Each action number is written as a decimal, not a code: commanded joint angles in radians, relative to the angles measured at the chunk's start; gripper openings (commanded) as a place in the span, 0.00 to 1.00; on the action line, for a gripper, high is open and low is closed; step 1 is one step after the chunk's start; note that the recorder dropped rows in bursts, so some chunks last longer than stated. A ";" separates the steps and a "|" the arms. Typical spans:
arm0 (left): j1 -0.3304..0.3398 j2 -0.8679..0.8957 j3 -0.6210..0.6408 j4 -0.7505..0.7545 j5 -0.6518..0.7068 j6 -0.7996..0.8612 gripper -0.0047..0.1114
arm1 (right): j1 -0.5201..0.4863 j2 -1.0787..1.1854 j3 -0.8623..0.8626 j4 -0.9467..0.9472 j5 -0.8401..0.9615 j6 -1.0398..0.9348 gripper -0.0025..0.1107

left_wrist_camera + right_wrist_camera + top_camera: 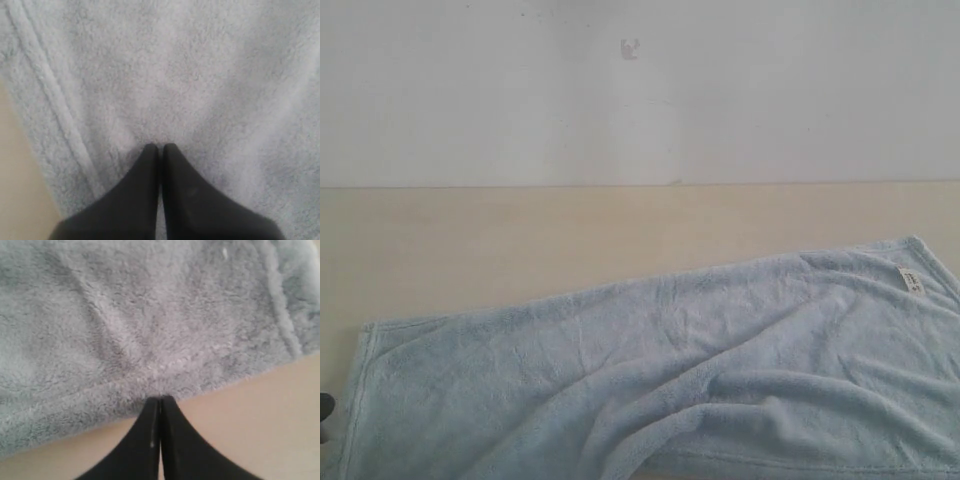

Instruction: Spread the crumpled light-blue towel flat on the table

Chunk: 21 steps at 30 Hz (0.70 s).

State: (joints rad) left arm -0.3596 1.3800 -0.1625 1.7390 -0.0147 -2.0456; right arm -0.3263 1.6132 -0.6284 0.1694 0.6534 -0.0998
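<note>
Light-blue towel [670, 370], rumpled on beige table [520, 240], left gripper [160, 146] fingers shut empty over its pile, right gripper [160, 398] likewise at its hem edge.

Beige table [520, 230] carries light-blue towel [670, 370], spread out, rumpled.

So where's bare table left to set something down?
Bare table runs in a band between the wall and the towel's far edge, widest at the left. The towel fills the near side and right.
</note>
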 commanded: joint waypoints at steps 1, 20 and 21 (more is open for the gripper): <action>0.000 -0.021 0.001 0.005 0.097 -0.032 0.07 | -0.001 -0.059 -0.024 0.169 -0.033 -0.129 0.02; 0.000 -0.137 -0.035 0.004 -0.218 0.086 0.07 | -0.001 0.077 -0.024 -0.197 -0.031 0.152 0.02; 0.000 -0.137 -0.035 0.004 -0.218 0.086 0.07 | -0.001 0.077 -0.024 -0.216 -0.027 0.159 0.02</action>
State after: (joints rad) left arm -0.3596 1.2485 -0.1944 1.7390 -0.2367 -1.9706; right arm -0.3263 1.6797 -0.6525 0.0433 0.5990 0.0082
